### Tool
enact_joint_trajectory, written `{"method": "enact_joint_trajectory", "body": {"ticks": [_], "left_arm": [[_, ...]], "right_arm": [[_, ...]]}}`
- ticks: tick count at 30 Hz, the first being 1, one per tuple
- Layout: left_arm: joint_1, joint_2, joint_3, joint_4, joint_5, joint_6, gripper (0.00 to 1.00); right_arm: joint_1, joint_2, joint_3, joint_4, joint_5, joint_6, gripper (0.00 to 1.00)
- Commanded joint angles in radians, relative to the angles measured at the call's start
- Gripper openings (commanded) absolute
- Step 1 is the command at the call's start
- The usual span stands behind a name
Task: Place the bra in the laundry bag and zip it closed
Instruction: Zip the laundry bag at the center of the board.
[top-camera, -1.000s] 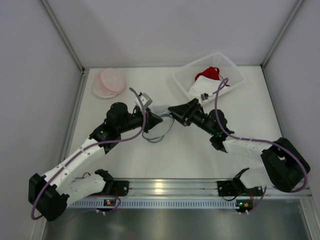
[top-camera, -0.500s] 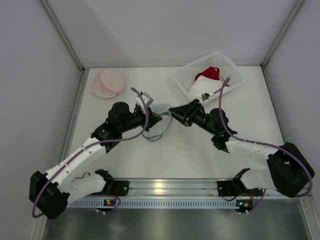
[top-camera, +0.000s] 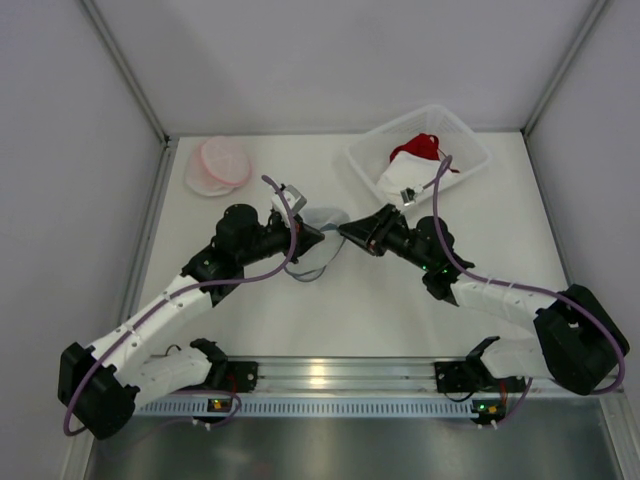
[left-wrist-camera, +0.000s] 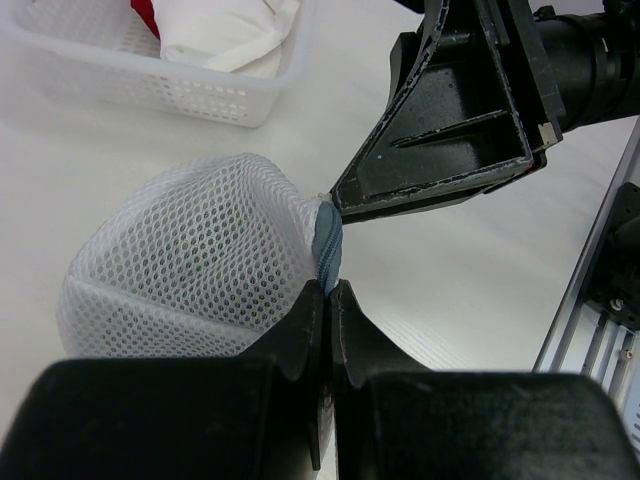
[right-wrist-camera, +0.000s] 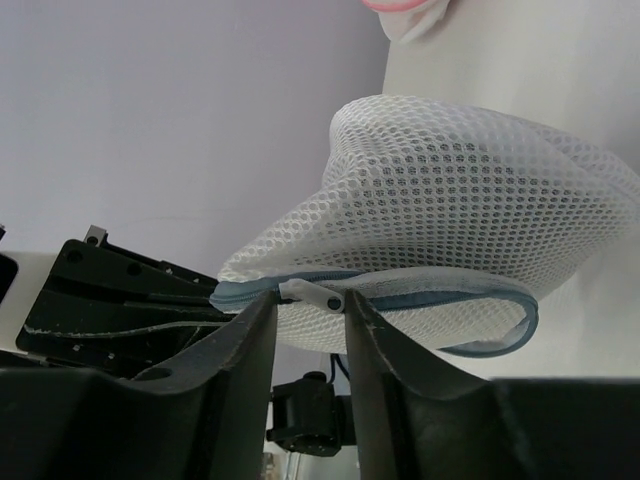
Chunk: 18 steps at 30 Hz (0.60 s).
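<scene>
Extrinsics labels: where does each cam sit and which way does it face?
Top external: above and behind the bases, looking down at the white table; both arms meet at the white mesh laundry bag.
Left wrist: on the left arm, looking past the left gripper, shut on the bag's blue zipper edge, to the right gripper.
Right wrist: mirrored; right gripper holds the pale zipper pull, left gripper beyond.
Shared: all show the bag.
</scene>
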Motion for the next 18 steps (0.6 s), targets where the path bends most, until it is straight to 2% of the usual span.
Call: {"method": "enact_joint_trajectory", "body": {"ticks": [1,2,4,12,18], "left_arm": [[-0.002,-0.019,0.005,0.075,0.024,0.007,0.00],[-0.002,-0.021,0.005,0.073,0.024,0.007,0.00],[-0.002,-0.019,0.004,0.075,0.026,0.007,0.00],[-0.004,-0.016,-0.003,0.075,0.029,-0.001,0.00],[-0.002,-0.018,-0.003,0.075,0.056,-0.004,0.00]], "right_arm": [[0.018,0.004,0.050,0.065,-0.013,-0.028,0.32],[0.018,0.004,0.049,0.073,-0.013,-0.029,0.28],[0.020,0.002,0.046,0.079,-0.015,-0.033,0.25],[0.020,-0.045,0.024,0.073,0.040,-0.054,0.21],[0.018,-0.047,0.026,0.073,0.043,-0.080,0.12]]}}
